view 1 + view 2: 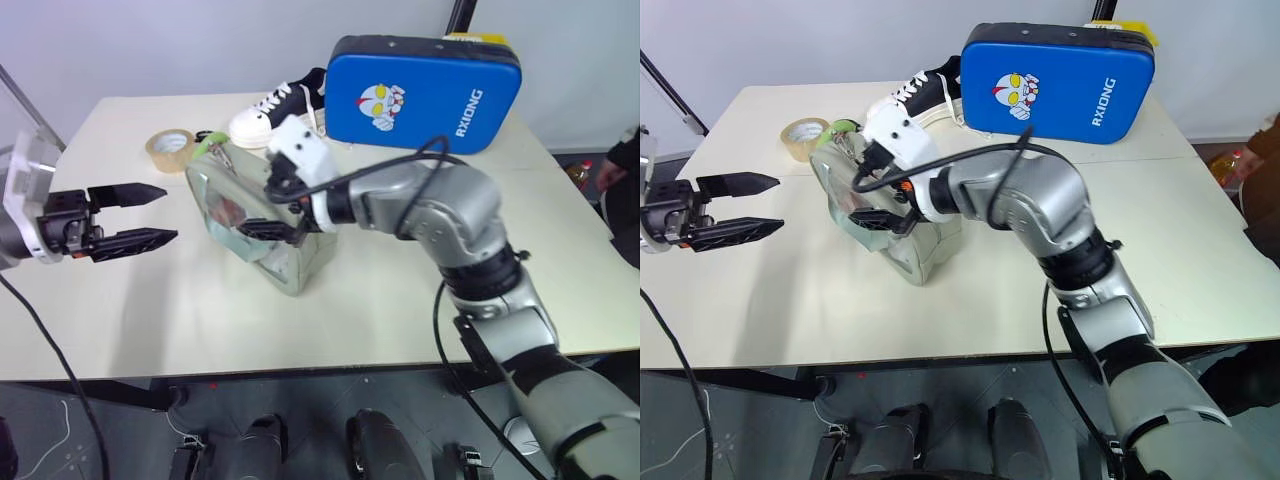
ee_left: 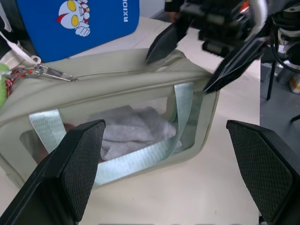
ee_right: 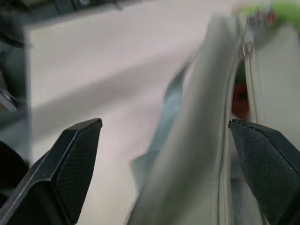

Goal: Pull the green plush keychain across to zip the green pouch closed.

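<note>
Meanwhile right gripper [image 1: 272, 208] fingers spread wide over green pouch [image 1: 290, 262]; left gripper [image 1: 148, 215] fingers wide too.

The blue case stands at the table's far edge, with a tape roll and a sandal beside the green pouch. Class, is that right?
Not quite: it is a sneaker, not a sandal, black and white with laces, as the left eye view shows. The blue case does stand at the far edge, and the tape roll lies near the pouch.
</note>
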Tool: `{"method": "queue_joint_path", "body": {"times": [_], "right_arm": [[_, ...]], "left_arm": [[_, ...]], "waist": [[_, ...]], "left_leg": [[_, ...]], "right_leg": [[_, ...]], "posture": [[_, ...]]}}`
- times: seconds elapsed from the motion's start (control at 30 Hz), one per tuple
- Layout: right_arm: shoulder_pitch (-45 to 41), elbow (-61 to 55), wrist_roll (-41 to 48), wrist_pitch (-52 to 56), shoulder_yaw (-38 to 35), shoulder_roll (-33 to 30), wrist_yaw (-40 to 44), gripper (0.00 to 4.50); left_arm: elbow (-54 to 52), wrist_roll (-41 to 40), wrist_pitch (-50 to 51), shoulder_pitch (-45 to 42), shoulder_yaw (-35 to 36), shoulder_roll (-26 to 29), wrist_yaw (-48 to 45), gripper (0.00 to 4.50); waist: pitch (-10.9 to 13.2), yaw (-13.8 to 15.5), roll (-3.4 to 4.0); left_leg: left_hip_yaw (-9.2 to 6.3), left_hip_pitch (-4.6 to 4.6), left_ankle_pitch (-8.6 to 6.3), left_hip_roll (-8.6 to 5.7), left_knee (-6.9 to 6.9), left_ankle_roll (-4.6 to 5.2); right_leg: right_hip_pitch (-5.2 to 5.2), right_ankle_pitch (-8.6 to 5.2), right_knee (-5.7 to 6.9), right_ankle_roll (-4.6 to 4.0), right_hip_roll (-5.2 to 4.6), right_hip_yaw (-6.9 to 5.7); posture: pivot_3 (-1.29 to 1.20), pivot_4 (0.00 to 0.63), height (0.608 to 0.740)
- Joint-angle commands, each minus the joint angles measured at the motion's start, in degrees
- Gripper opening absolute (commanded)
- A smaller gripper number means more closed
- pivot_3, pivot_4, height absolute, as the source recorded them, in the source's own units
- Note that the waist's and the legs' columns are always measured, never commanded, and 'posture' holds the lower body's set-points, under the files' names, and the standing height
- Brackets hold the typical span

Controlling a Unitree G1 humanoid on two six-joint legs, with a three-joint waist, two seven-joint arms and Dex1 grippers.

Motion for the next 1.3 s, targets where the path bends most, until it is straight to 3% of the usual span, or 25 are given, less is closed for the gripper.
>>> {"method": "queue_joint_path", "body": {"times": [0.03, 0.13, 0.3, 0.47, 0.77, 1.1, 1.3], "right_arm": [[-2.8, 2.5, -3.7, 0.8, 1.2, 0.5, 0.4, 3.97], [-3.9, 2.1, -3.8, 2.1, 0.5, 0.6, 2.0, 2.67], [-4.8, -0.4, -3.9, 3.1, 0.1, -0.3, 4.9, 0.03], [-6.2, -3.2, -3.7, -0.1, 1.4, -4.5, 12.7, 0.03], [-3.2, -5.9, -13.0, -29.3, 6.4, -19.9, 35.8, 0.03], [8.5, -8.0, -17.8, -50.7, 4.4, -22.9, 48.0, 0.03], [10.6, -9.0, -20.4, -48.8, 4.4, -22.3, 47.7, 0.03]], "left_arm": [[-0.9, -0.1, -0.8, -0.3, 0.9, 0.6, -0.3, 4.5], [-0.9, 0.1, -1.1, -0.1, 1.0, 0.7, -0.5, 4.5], [-1.1, 0.5, -1.5, 0.2, 0.9, 0.1, -0.1, 4.5], [-0.6, 1.0, -2.1, -0.4, 0.5, -0.3, 0.0, 4.5], [0.0, 1.0, -2.2, -0.5, 1.3, 0.0, -0.3, 4.5], [-1.7, 0.4, -1.3, 2.0, 2.4, 0.7, -0.3, 4.5], [-2.4, 0.1, -0.7, 2.8, 2.8, 1.2, -0.6, 4.5]], "waist": [[0.0, 0.1, 0.0], [0.0, 0.0, 0.0], [0.0, 0.0, 0.0], [0.0, 0.0, 0.0], [0.0, -0.1, 0.0], [0.0, 0.1, -0.01], [0.0, 0.0, -0.01]], "left_leg": [[0.0, 0.0, 0.0, 0.01, -0.01, 0.0], [0.0, -0.01, 0.0, 0.01, -0.01, 0.0], [-0.01, -0.01, 0.0, 0.03, -0.03, 0.0], [0.0, -0.01, 0.0, 0.03, -0.04, 0.01], [0.13, -0.03, -0.01, 0.01, -0.03, 0.02], [0.14, -0.03, -0.01, 0.04, 0.03, 0.02], [0.1, -0.03, -0.01, 0.05, 0.03, 0.02]], "right_leg": [[-0.01, 0.0, 0.01, 0.0, 0.01, 0.0], [-0.02, 0.0, 0.01, 0.0, 0.0, -0.01], [-0.04, 0.0, 0.02, 0.0, 0.02, -0.01], [-0.06, 0.0, 0.02, 0.0, 0.01, -0.01], [-0.05, 0.0, 0.0, 0.01, 0.04, -0.03], [-0.03, 0.0, 0.01, 0.01, 0.02, -0.02], [-0.01, 0.0, 0.01, 0.01, 0.03, -0.03]], "posture": [[0.0, 0.15, 0.739], [0.0, 0.15, 0.739], [0.0, 0.15, 0.739], [0.0, 0.15, 0.739], [0.0, 0.15, 0.739], [0.0, 0.15, 0.739], [0.0, 0.15, 0.739]]}}
